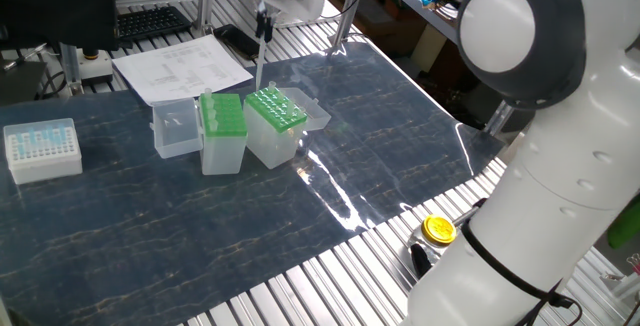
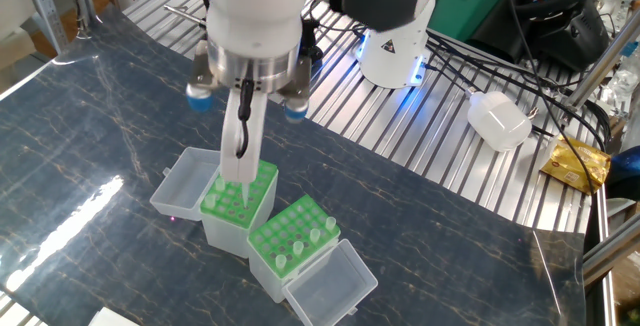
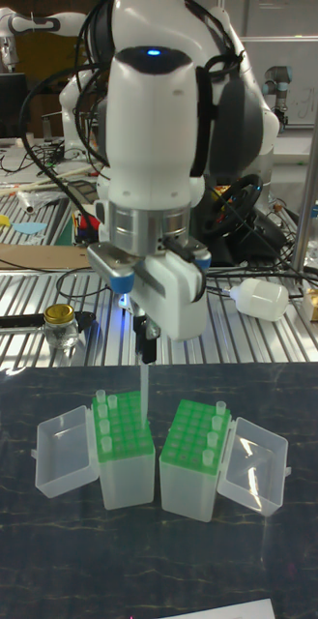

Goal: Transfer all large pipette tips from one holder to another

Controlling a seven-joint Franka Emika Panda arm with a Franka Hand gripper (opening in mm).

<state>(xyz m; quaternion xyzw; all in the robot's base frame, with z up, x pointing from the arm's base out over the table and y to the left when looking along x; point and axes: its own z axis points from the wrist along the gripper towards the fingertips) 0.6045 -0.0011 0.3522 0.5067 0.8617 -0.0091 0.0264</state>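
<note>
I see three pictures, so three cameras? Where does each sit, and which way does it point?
One fixed view: beside the robot's body, facing across the table toward a keyboard; big arm links fill the right.
The other fixed view: high on the opposite side, looking down toward the robot's base; wrist shows.
Tall fixed view: low, head-on; wrist and arm show.
All share the gripper holding a large pipette tip over a green-topped box.
</note>
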